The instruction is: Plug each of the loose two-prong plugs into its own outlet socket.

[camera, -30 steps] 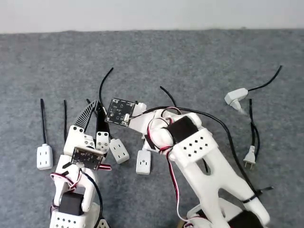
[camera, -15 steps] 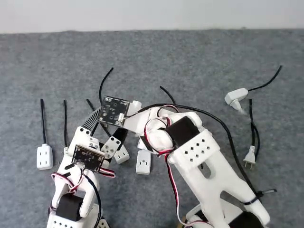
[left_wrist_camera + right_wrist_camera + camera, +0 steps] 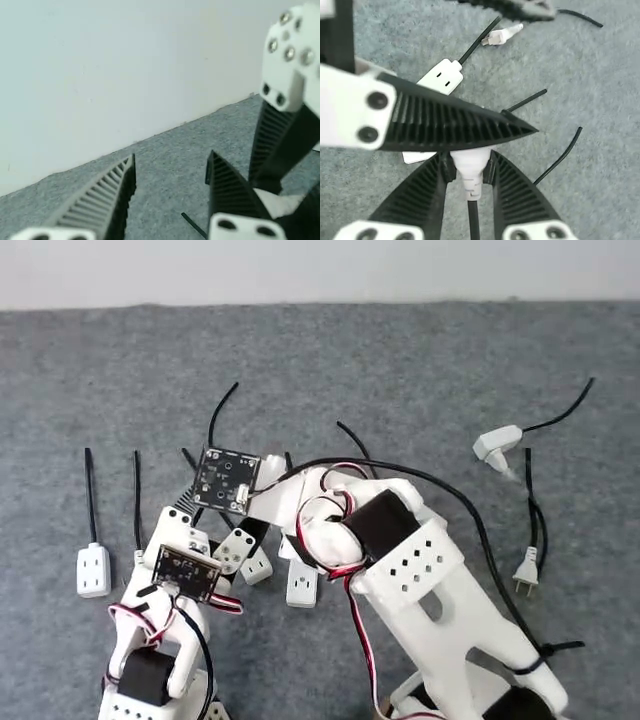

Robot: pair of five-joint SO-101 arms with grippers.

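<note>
Within right gripper, white plug

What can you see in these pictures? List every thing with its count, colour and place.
table cover: one, grey, under everything.
wall: one, pale, behind the table.
outlet sockets: three, white, black cords; one far left, two by the grippers.
loose plugs: two, white, black cords, at the right.
small plug: one, white, beyond a socket in the right wrist view.
held plug: one, white, in the right gripper.
arms: two, white, near edge.
left gripper: one, black fingers, open, by the middle sockets.
right gripper: one, black fingers, shut on the held plug.
</note>
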